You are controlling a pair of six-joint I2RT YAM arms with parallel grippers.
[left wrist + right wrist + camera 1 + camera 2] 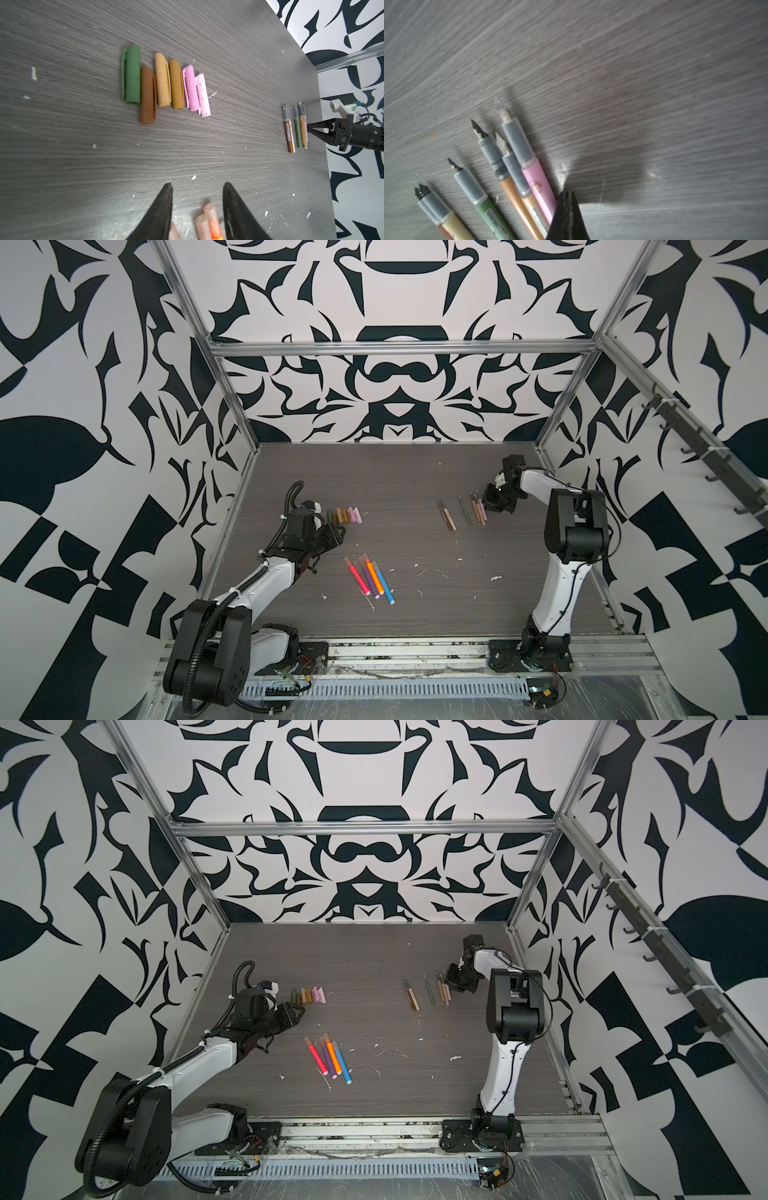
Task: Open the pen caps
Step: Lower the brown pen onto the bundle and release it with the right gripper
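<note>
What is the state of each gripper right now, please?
Left gripper: open, holding nothing.
Right gripper: shut, holding nothing, its tip beside the pink pen.

The slim muted pens (483, 209) run off the right wrist view's edge, and the grey wood-grain tabletop (633, 83) there is blurred. Pale translucent pinkish-orange caps (209, 212) sit cropped, partly behind the left gripper (197, 184).

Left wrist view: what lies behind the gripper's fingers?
Two translucent caps show between the open left gripper's fingers, one on the orange pen. The fingers partly hide two more.
</note>
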